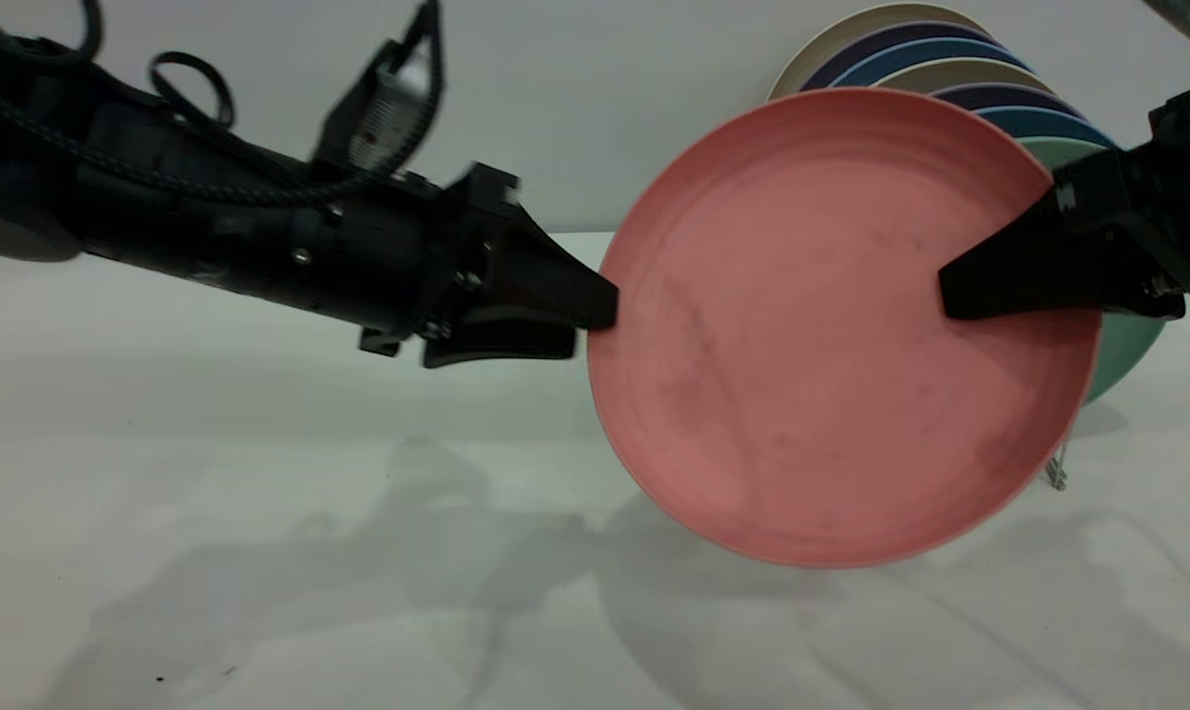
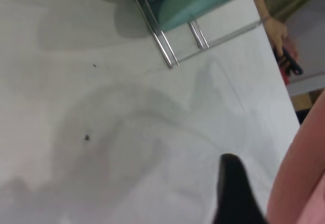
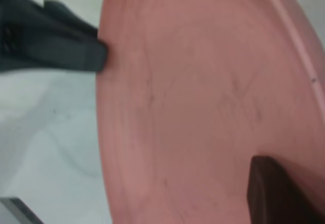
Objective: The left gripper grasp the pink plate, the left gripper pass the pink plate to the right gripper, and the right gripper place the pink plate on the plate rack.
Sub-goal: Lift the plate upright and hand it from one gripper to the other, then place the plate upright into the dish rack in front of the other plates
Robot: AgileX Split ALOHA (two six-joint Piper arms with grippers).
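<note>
Pink plate [image 1: 821, 335] between left claw [image 1: 595, 311] and right claw [image 1: 949, 291]

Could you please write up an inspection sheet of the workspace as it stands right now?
Surface: white table, a few dark specks, arm shadows.
Job's things: pink plate held up off the table, face to the exterior camera; plate rack behind it, silver wire.
Clutter: stack of upright plates in the rack, cream, purple, blue and mint green.
Grippers: left pincer at the plate's left rim, opening, no longer gripping it; right pincer shut on the right rim.
Cables: black loop on the left arm.
Surroundings: a person's hand beyond the table edge.
</note>
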